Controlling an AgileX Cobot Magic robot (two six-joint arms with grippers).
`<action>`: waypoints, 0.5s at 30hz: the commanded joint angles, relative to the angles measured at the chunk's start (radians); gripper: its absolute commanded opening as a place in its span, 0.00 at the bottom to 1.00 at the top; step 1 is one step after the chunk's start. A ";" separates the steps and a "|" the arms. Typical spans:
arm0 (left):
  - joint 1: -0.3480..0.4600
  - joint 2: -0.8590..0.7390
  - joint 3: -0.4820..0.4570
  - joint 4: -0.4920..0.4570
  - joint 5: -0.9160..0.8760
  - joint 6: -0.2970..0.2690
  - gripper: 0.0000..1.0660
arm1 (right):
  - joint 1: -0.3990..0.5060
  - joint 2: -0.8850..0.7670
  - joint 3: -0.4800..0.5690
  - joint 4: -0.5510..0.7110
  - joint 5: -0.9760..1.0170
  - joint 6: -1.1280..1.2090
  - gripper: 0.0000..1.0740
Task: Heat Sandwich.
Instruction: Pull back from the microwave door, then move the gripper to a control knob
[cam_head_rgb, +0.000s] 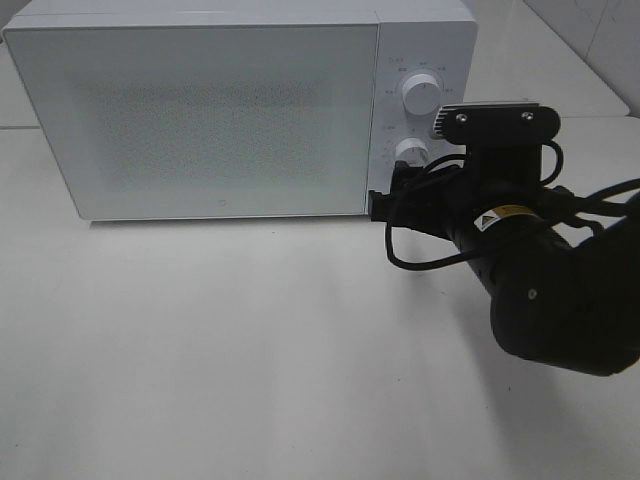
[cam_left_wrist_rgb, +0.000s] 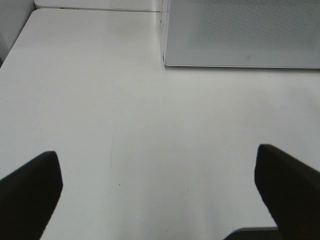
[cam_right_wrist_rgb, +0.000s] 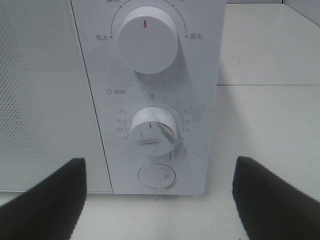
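The sandwich is out of view in all three views. A white microwave (cam_head_rgb: 200, 110) stands at the back of the table with its frosted door (cam_head_rgb: 200, 120) shut, and nothing shows through it. My right gripper (cam_head_rgb: 390, 197) is open and empty at the foot of the control panel. In the right wrist view its fingers (cam_right_wrist_rgb: 47, 197) spread either side of the timer knob (cam_right_wrist_rgb: 152, 131) and the round button (cam_right_wrist_rgb: 156, 176), a short way off them. My left gripper (cam_left_wrist_rgb: 157, 195) is open and empty over bare table near the microwave's corner (cam_left_wrist_rgb: 165, 60).
The upper power knob (cam_right_wrist_rgb: 147, 39) sits above the timer knob on the panel. The white table (cam_head_rgb: 200, 350) stretches in front of the microwave. A tiled wall (cam_head_rgb: 600, 40) rises at the back right. The right arm's black body (cam_head_rgb: 560, 300) and its cable hang over the table's right side.
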 joint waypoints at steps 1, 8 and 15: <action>0.006 -0.023 0.004 -0.002 -0.012 0.000 0.92 | 0.003 0.024 -0.029 0.000 -0.011 -0.016 0.71; 0.006 -0.023 0.004 -0.002 -0.012 0.000 0.92 | 0.000 0.101 -0.083 -0.002 -0.083 -0.013 0.71; 0.006 -0.023 0.004 -0.002 -0.012 0.000 0.92 | -0.037 0.156 -0.142 -0.012 -0.078 -0.011 0.71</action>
